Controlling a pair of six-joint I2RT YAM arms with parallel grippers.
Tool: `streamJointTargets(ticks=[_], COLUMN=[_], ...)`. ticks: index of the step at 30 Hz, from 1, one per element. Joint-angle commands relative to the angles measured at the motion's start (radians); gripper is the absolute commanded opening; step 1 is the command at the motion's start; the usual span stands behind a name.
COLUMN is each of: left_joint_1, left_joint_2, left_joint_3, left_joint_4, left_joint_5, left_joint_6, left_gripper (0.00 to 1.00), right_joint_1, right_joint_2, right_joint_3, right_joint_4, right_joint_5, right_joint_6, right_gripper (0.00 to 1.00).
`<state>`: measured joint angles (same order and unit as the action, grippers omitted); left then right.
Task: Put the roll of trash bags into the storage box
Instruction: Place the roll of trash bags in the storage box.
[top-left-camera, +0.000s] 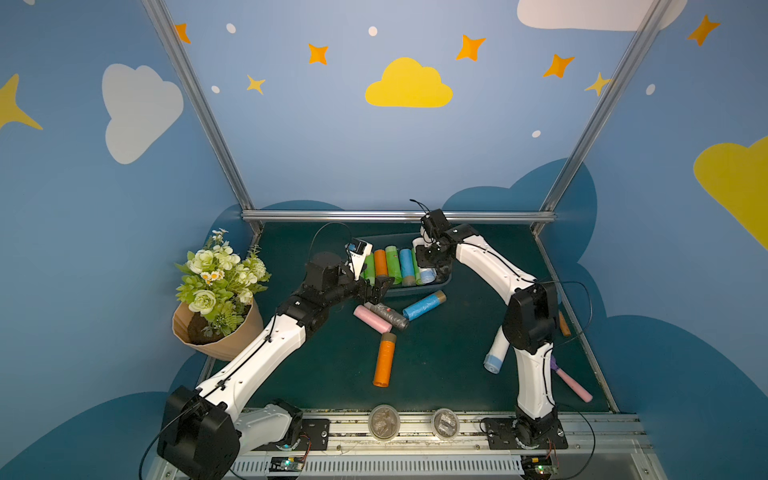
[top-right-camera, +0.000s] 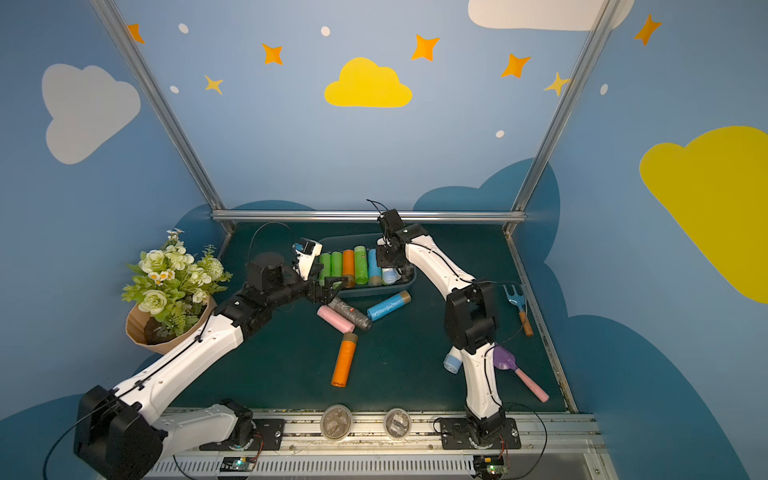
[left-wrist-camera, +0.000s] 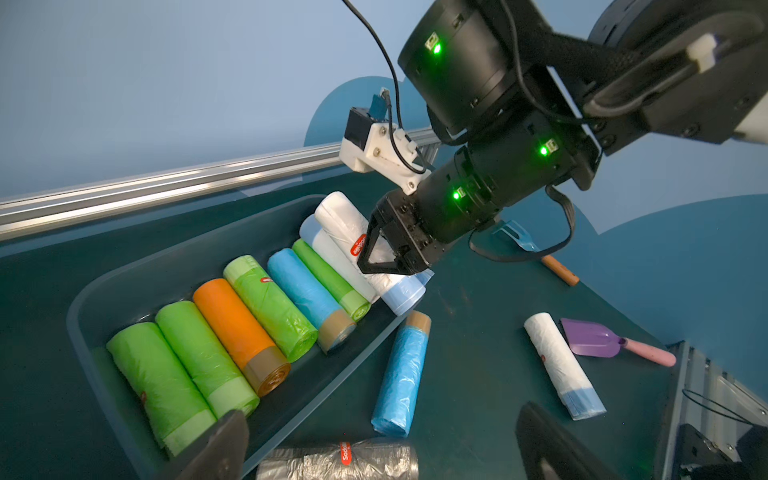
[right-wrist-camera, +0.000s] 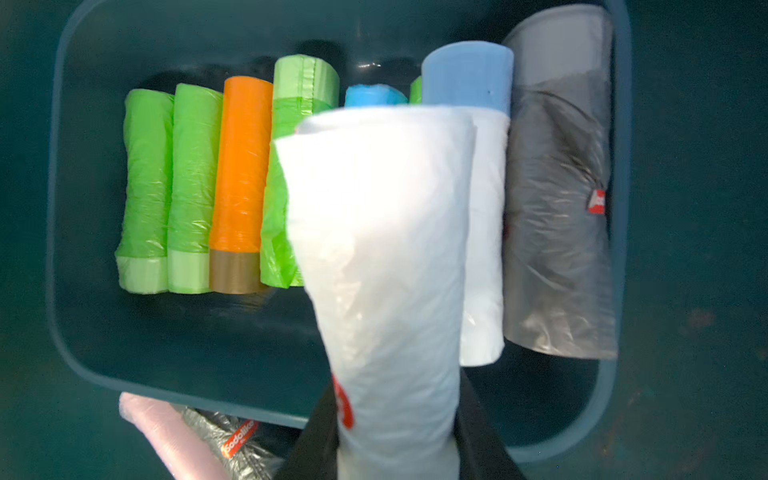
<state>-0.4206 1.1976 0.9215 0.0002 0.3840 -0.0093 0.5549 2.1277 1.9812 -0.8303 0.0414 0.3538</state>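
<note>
1. Now the right hand (left-wrist-camera: 380, 259) pinches the white trash-bag roll (right-wrist-camera: 382, 249) above the storage box (right-wrist-camera: 54, 208), over the end nearer the surface's right edge.
2. Roll's long axis runs parallel to the stowed rolls (right-wrist-camera: 241, 166); likely it lowers straight in.
3. Left hand (top-left-camera: 376, 291) spread, beside the box's front rim.

A robot-testing cell in a lab, not a lived-in room. Bare aluminium frame posts (top-left-camera: 199, 108) and a cross rail (top-left-camera: 399, 216) hold flat wall panels (top-left-camera: 316, 145) printed sky-blue with cartoon clouds and stars. The work surface is a dark green mat (top-left-camera: 440, 374). A left arm (top-left-camera: 249, 370) and a right arm (top-left-camera: 534, 382), white and black, are bolted to a metal front rail (top-left-camera: 345, 428), above a slotted cable duct (top-left-camera: 395, 466) and a small lit circuit board (top-left-camera: 286, 463). A bouquet (top-left-camera: 216, 278) in brown paper stands at one side.
</note>
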Motion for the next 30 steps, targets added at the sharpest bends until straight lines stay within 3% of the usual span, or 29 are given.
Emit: streamJointTargets(ticks=[1, 9, 30], left_joint_1=[0.027, 0.047, 0.052], left_joint_2=[0.005, 0.016, 0.027], left_joint_3=[-0.006, -0.008, -0.006], left_joint_4=[0.045, 0.061, 0.072], left_joint_5=[0.014, 0.009, 0.035], left_joint_6=[-0.047, -0.078, -0.095], left_gripper=[1.0, 1.0, 1.0], right_joint_1=[0.009, 0.02, 0.001], right_joint_2=[0.042, 0.161, 0.273], right_joint_3=[0.099, 0.226, 0.243], right_joint_4=[-0.011, -0.026, -0.008], right_joint_5=[0.003, 0.042, 0.074], right_joint_6=[0.027, 0.045, 0.071], right_gripper=[0.28, 0.28, 0.29])
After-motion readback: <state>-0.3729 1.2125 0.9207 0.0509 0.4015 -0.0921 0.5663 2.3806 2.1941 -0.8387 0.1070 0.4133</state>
